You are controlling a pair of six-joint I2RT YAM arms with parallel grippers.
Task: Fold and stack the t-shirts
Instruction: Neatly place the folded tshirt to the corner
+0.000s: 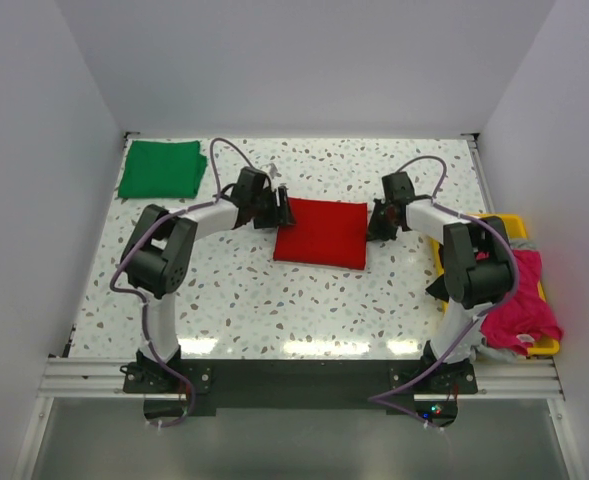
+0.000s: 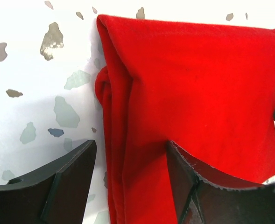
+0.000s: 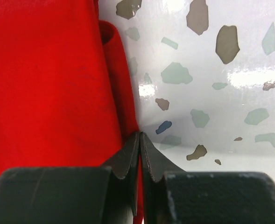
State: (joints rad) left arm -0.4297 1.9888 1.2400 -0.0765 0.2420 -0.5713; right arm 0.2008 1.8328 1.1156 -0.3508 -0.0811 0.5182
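The red t-shirt (image 1: 322,232) lies folded into a rectangle at mid-table. The green t-shirt (image 1: 161,168) lies folded at the far left corner. My left gripper (image 1: 282,212) is at the red shirt's left edge. In the left wrist view it (image 2: 131,144) is open, with its jaws either side of the shirt's (image 2: 198,84) layered folded edge. My right gripper (image 1: 374,222) is at the shirt's right edge. In the right wrist view it (image 3: 139,136) is shut, with red cloth (image 3: 44,84) beside the jaws.
A yellow tray (image 1: 514,219) stands at the right table edge with a magenta garment (image 1: 522,305) heaped on it and spilling over the front. White walls close in the table at the back and on both sides.
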